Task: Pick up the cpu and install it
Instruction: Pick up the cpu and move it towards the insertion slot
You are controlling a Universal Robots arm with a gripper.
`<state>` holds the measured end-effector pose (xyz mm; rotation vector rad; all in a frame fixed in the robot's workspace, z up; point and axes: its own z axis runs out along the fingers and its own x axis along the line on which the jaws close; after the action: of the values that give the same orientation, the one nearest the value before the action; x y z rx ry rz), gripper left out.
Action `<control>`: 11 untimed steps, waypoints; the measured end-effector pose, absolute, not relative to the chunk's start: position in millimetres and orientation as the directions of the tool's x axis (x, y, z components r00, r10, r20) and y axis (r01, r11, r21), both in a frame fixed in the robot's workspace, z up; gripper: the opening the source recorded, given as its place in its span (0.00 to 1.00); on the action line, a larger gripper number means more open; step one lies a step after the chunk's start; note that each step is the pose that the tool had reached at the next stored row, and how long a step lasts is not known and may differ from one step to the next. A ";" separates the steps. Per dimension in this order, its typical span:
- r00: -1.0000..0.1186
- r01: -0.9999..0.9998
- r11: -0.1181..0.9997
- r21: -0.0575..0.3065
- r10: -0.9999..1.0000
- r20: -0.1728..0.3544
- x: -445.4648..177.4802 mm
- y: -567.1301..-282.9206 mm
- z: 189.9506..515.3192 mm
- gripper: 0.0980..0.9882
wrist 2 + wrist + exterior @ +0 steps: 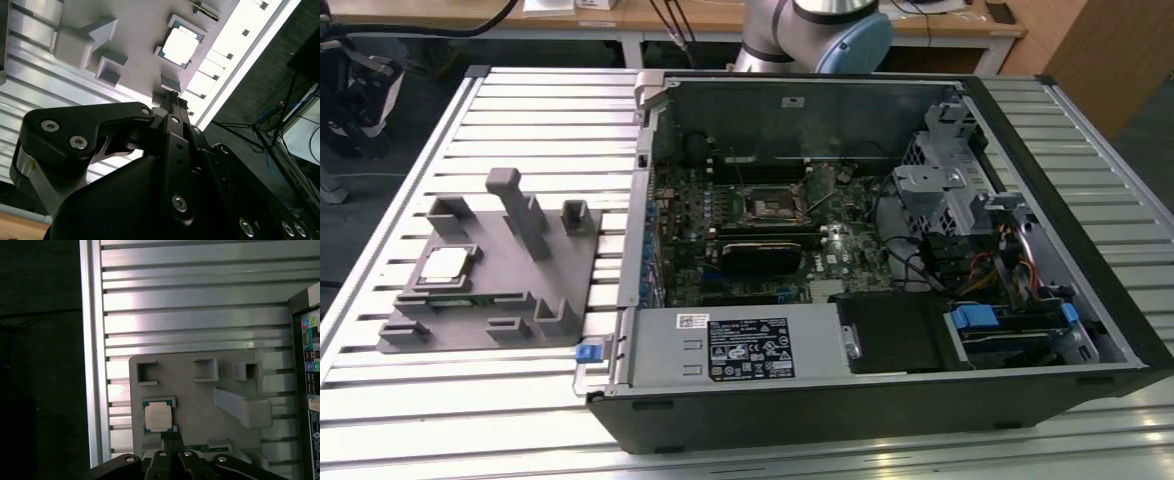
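The cpu [158, 416] lies flat in a recess of the grey fixture [200, 400], which keeps it square for pickup. It sits just ahead of the gripper [172, 439], whose fingers are together and empty above the counter [200, 315].

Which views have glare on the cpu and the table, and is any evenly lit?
Second wrist view: glare whitens the cpu top and burns out the table slats beyond the grey fixture. Exterior view: uneven light, the cpu top and the left table slats glare near white. First wrist view: bright bands across the slats.
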<state>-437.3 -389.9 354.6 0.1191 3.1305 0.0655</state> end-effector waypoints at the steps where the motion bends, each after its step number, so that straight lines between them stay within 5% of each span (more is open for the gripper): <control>1: -0.997 0.076 0.996 0.042 0.076 -0.007 -437.8 -390.0 354.0 0.01; 11: -0.997 0.076 0.996 0.042 0.076 -0.007 -440.4 -391.0 345.1 0.01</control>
<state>-440.4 -391.0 345.1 0.1192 3.1304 0.0656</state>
